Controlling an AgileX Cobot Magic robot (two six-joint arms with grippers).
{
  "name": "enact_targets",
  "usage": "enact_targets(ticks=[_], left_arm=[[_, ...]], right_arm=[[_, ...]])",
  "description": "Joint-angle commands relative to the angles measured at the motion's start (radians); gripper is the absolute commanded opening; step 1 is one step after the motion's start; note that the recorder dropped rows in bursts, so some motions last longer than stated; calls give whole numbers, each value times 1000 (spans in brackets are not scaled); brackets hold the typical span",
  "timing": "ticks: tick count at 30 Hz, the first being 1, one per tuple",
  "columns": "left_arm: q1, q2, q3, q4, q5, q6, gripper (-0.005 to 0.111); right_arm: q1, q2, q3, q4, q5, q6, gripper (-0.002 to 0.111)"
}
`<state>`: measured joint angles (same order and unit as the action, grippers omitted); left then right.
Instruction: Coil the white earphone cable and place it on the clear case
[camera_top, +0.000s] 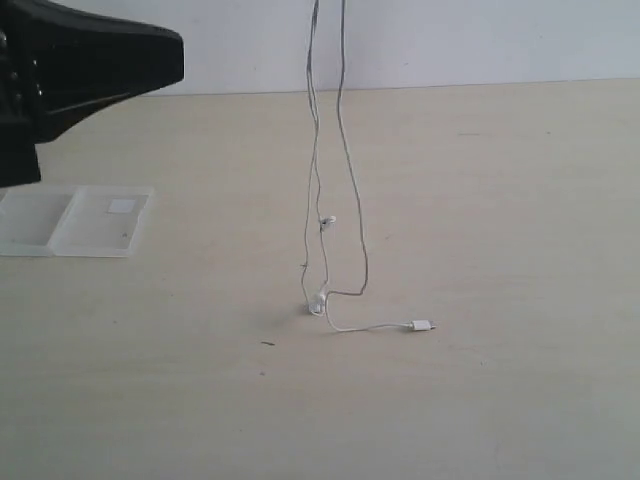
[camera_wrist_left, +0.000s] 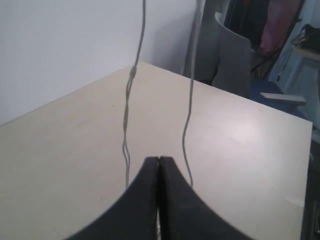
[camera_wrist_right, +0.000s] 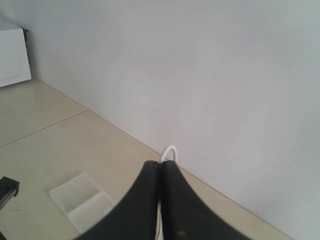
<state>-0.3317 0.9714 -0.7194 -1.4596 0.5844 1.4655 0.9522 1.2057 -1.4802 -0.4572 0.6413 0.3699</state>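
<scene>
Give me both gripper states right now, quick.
Left gripper: closed, apparently empty.
Right gripper: closed on the white earphone cable, holding it up.

We record: desk (camera_top: 500, 250), smooth matt pale surface; case (camera_top: 90, 225), clear smooth plastic; cable (camera_top: 318, 303), thin white plastic coating, faint sheen.

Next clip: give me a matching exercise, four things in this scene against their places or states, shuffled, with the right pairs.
Things:
1. white plug
2. clear case
3. right gripper
4. upper earbud

States:
A. hangs above the table
B. shut on a loop of the white earphone cable
C. lies on the table, right of the hanging strands
D. lies opened flat, at the left in the exterior view

Pairs: 1-C; 2-D; 3-B; 4-A
</scene>
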Motion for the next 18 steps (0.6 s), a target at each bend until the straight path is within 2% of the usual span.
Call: enact_targets(ticks=[1, 4, 14, 16, 18], left_arm=[[-6, -61, 40, -13, 3, -16, 0], [-6, -93, 46, 46, -27, -16, 0], [-6, -127, 46, 53, -130, -7, 1], [-6, -118, 46, 28, -162, -7, 6], [-6, -109, 46, -22, -169, -2, 18]], right_arm=[[1, -5, -5, -13, -8, -1, 0], [1, -5, -5, -13, -10, -1, 0], [1, -5, -5, -13, -73, 0, 0], [1, -5, -5, -13, -88, 0, 0], [1, -5, -5, -13, -90, 2, 0]])
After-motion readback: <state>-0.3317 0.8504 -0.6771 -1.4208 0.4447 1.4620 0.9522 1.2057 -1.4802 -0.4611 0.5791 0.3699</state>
